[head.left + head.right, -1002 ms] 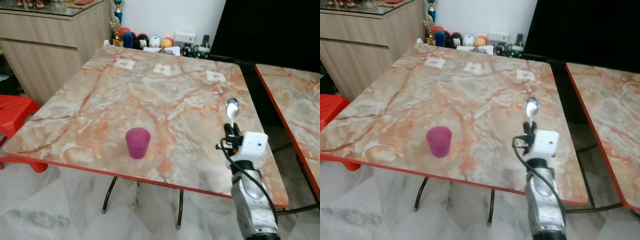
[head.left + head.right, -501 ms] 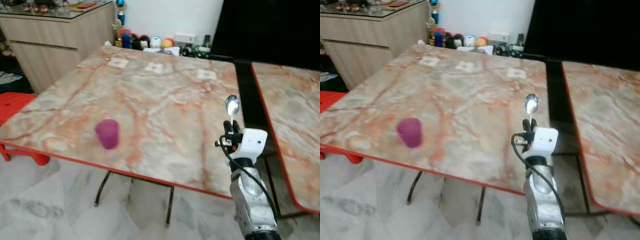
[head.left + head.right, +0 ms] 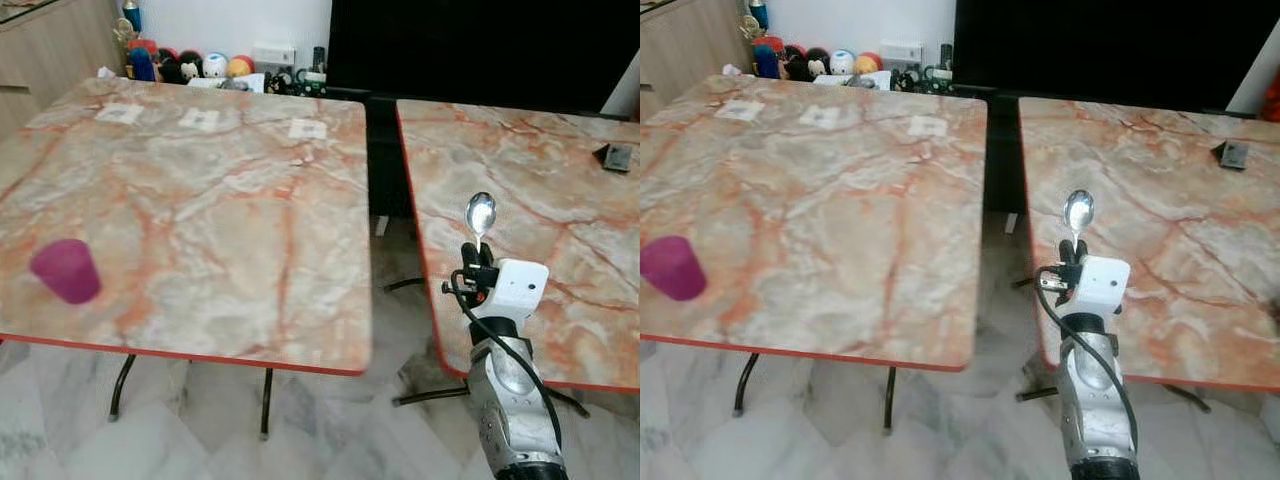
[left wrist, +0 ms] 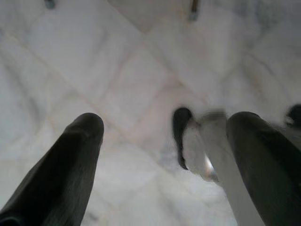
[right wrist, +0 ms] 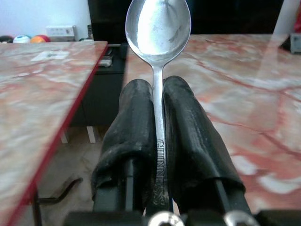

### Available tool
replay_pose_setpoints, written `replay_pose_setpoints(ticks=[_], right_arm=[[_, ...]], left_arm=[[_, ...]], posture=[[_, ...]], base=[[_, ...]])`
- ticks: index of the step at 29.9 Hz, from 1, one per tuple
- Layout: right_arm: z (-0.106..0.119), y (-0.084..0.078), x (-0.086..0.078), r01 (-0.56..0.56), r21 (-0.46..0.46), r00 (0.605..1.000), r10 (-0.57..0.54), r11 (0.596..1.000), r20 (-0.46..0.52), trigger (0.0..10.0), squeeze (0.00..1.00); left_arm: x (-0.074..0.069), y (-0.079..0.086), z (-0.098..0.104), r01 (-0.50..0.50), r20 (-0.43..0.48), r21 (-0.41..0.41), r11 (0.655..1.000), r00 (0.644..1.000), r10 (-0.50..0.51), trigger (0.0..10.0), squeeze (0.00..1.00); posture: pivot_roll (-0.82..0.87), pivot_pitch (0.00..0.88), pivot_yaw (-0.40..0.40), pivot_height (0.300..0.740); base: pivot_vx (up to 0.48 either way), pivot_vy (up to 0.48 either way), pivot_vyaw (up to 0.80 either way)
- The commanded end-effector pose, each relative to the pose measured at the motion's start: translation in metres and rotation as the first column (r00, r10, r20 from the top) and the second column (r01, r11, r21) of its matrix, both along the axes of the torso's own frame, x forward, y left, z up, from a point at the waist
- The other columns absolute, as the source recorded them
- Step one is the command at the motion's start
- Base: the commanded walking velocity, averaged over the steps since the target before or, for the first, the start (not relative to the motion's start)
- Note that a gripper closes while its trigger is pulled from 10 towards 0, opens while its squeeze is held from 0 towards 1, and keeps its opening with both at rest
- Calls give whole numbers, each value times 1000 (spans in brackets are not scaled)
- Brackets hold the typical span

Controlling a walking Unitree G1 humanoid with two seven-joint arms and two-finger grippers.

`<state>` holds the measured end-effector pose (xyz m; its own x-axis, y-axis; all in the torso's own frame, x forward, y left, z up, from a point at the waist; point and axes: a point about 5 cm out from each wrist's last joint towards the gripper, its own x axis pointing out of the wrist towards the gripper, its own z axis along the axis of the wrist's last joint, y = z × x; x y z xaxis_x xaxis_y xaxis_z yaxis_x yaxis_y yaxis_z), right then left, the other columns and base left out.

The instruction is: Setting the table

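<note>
A metal spoon [image 3: 480, 214] points forward, nearly level, with my right gripper [image 3: 475, 270] shut on its handle; the right wrist view shows the spoon [image 5: 158, 28] pinched between the two black fingers [image 5: 134, 127]. The gripper hovers over the left edge of the right-hand marble table [image 3: 560, 180], near its front. A purple cup [image 3: 65, 270] stands upright near the front left of the left marble table [image 3: 220, 200]. My left gripper [image 4: 164, 141] hangs open over the pale tiled floor, nothing between its fingers.
A gap with pale floor [image 3: 382, 160] separates the two red-edged tables. Small toys and clutter [image 3: 200, 70] line the wall behind the left table. Paper squares [image 3: 200, 118] lie at its far side. A small dark object [image 3: 616, 156] rests on the right table's far right.
The camera has swung to the right: the left table and the cup have slid left in view and more of the second table has come into view. My right gripper still holds the spoon pointing forward, nearly level.
</note>
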<state>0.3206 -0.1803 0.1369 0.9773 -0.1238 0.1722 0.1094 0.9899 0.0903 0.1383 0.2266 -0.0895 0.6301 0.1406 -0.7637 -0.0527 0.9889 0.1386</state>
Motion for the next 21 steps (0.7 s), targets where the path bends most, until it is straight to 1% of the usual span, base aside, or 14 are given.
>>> replay_pose_setpoints(ticks=[1,7,14,19,21], right_arm=[[6,-2,0,14,-1,1000,-14,1000,27,10000,0],[10,-3,0,14,-4,999,-14,1000,46,10000,0],[16,-9,2,39,-11,997,-38,999,66,10000,0],[15,-10,2,42,-12,997,-42,999,65,10000,0],[17,-12,1,54,-6,996,-53,999,71,10000,0]], left_arm=[[-13,-2,-5,10,-46,-3,1000,999,-10,10000,0],[-15,-4,-7,10,-58,-5,1000,998,-11,10000,0],[-16,-6,-8,14,-67,-7,1000,998,-14,10000,0],[-16,-5,-8,16,-70,-5,1000,997,-16,10000,0],[-15,-1,-6,15,-71,-1,1000,997,-15,10000,0]], posture=[[3,106,-28,740],[1,105,-28,740],[-1,101,-26,740],[-5,93,-22,740],[-6,84,-20,740]], base=[[0,-450,0],[0,-450,0],[0,-450,0],[0,-450,0],[0,-448,0]])
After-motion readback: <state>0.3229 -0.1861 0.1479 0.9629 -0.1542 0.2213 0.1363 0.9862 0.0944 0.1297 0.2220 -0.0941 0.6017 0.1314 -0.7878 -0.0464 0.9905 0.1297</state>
